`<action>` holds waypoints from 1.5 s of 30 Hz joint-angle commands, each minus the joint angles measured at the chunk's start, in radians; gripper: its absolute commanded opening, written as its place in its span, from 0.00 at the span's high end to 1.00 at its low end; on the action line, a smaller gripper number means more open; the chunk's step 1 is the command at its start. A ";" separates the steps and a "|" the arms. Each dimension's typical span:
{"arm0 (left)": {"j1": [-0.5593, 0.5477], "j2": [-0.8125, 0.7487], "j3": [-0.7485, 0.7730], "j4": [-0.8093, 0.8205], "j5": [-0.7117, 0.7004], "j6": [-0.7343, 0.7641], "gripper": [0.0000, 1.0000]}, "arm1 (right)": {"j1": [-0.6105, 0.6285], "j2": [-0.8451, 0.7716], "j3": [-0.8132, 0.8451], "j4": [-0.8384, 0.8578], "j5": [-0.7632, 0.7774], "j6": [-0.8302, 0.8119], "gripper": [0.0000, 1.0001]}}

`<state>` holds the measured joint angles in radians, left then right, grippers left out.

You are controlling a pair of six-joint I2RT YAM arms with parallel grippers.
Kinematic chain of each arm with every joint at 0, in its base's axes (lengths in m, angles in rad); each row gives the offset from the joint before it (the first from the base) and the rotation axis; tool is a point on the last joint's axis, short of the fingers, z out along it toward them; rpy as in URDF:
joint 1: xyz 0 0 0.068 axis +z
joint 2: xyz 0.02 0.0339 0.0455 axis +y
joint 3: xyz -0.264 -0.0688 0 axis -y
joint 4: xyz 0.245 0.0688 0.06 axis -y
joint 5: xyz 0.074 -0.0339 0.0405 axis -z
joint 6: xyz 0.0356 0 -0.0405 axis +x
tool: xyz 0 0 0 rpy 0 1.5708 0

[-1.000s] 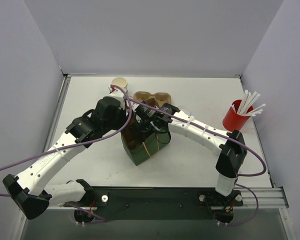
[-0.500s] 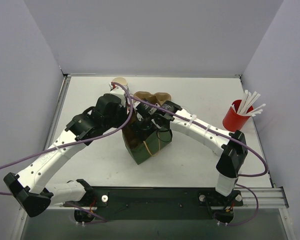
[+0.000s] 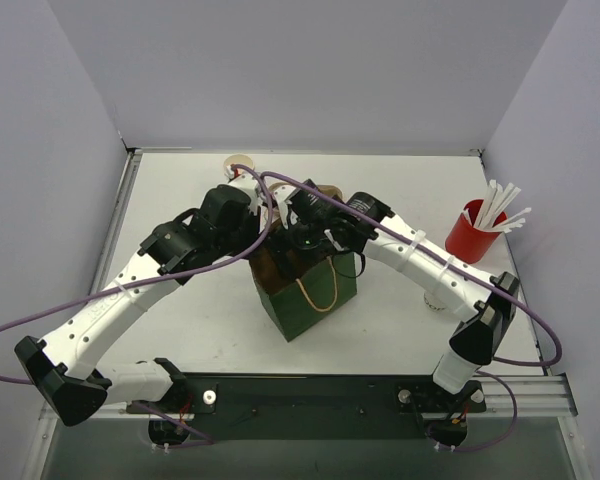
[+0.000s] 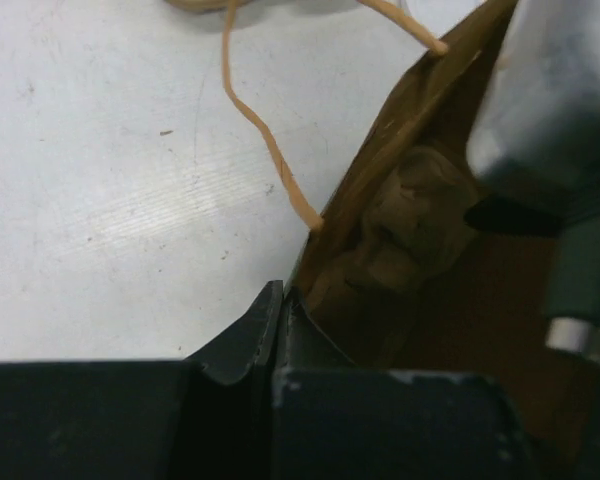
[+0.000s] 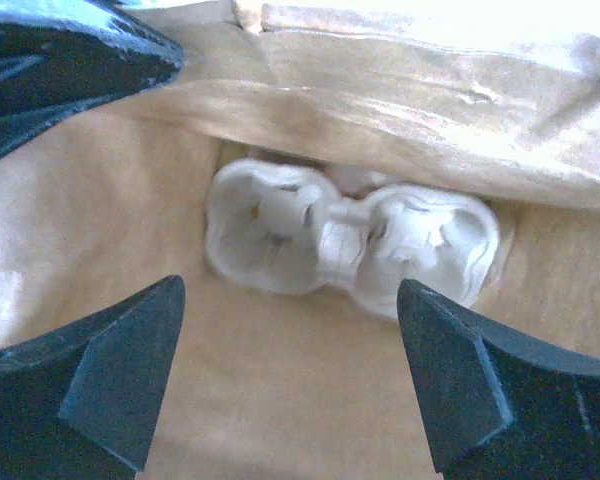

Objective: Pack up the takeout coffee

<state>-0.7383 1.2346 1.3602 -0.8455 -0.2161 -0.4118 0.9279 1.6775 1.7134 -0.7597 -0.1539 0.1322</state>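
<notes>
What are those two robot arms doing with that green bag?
They are packing a coffee order. The left gripper is pinched shut on the rim of the green paper bag, holding it open. The right gripper hangs open over the bag's mouth with nothing in it. A cardboard cup carrier lies at the bottom of the bag, and both its holes look empty. A paper cup stands behind the bag, not packed yet.
</notes>
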 commanded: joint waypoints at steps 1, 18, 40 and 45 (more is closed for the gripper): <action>-0.007 0.003 0.045 -0.026 0.014 -0.004 1.00 | -0.014 -0.062 0.046 0.026 -0.062 -0.009 0.18; -0.006 -0.060 -0.013 0.003 -0.005 -0.129 1.00 | -0.070 -0.036 0.184 0.085 -0.009 0.229 0.19; -0.010 -0.247 -0.213 0.174 -0.045 -0.482 1.00 | -0.065 -0.056 0.242 -0.158 0.352 0.550 0.26; -0.010 -0.268 -0.243 0.200 -0.058 -0.501 1.00 | -0.041 -0.016 0.245 -0.170 0.373 0.580 0.38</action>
<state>-0.7448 0.9913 1.1320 -0.7345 -0.2733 -0.8780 0.8654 1.6421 1.9224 -0.8803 0.1509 0.6754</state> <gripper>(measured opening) 0.023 0.647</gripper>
